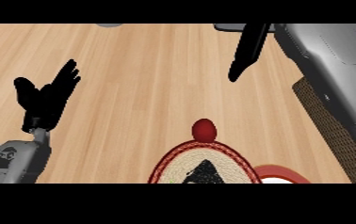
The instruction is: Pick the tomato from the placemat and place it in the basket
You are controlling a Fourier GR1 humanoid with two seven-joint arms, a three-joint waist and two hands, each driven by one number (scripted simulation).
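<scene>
The robot's right hand [245,53] hangs over the pale wooden counter [153,77], at the end of a grey forearm [319,53] that enters from the view's upper right. Its black fingers are stretched out straight and close together, their tips aimed down toward the view's lower edge. Nothing lies between them, so the hand is open and empty. The small, round red tomato [204,129] lies below this hand's fingertips and a little to their left, well apart from them. It sits at the far edge of the round woven placemat [173,161], which is cream with a red-and-brown rim and a dark patch at its middle; the tomato overlaps that rim. To the right of the right hand, and lower, a strip of the dark brown woven basket [321,115] shows along the view's right side. The forearm above hides part of it, and what it contains cannot be seen. Just beside the placemat, on the side nearer the basket, the red rim of a plate [274,170] with a white centre shows at the lower edge. The left hand [45,100] rests at the view's left, open with its fingers up and the thumb spread aside, holding nothing. It is far from the tomato, which lies off to its right and slightly lower.
</scene>
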